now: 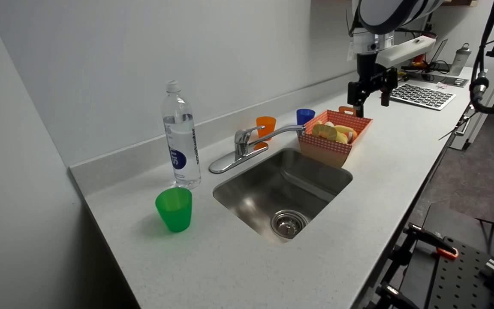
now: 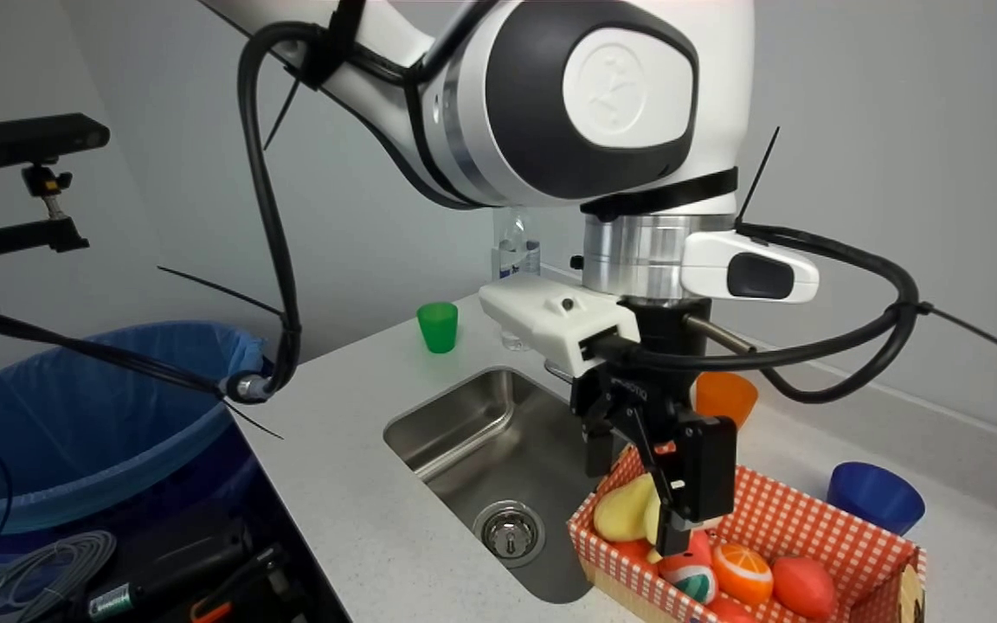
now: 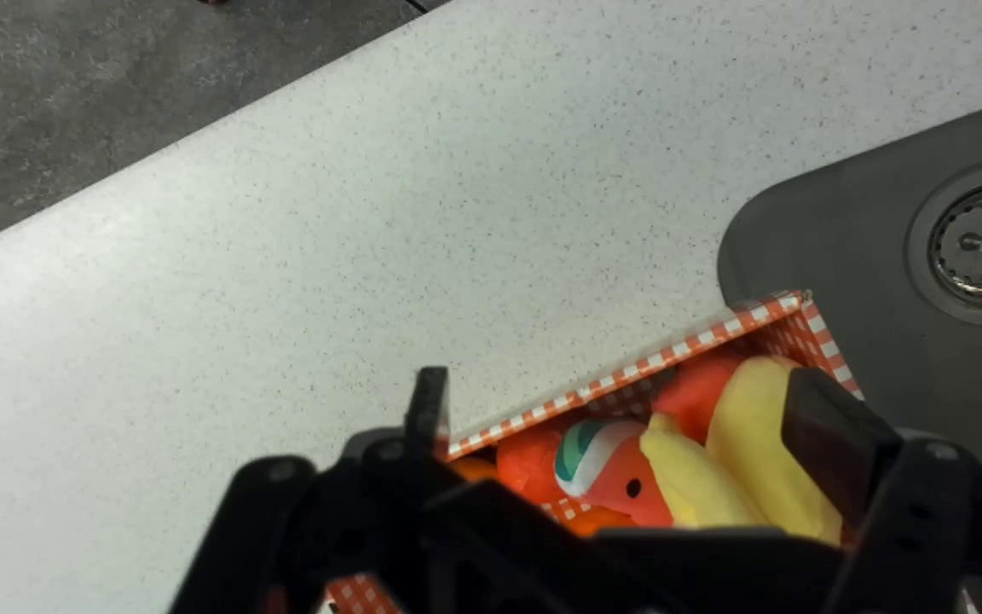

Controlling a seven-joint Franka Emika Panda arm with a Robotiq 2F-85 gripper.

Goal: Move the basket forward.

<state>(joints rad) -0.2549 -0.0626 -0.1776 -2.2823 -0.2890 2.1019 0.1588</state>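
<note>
The reddish checked basket (image 1: 322,150) stands on the counter at the sink's edge, one corner reaching over the basin. It also shows in an exterior view (image 2: 810,510), cut off at the bottom, and in the wrist view (image 3: 653,360), partly hidden by my gripper. It holds yellow, red and orange soft fruit. My gripper (image 1: 372,105) points down with fingers apart and nothing between them. It appears above the basket in an exterior view (image 2: 639,497). In the wrist view the fingers (image 3: 632,418) spread over the fruit. I cannot tell whether a finger touches the basket.
The sink (image 1: 281,193) and faucet (image 1: 242,146) adjoin the basket. An orange cup (image 1: 266,126) and a blue cup (image 1: 305,116) stand on its wall side. A water bottle (image 1: 182,141) and green cup (image 1: 175,209) stand beyond the sink. A grid panel (image 1: 423,95) lies behind.
</note>
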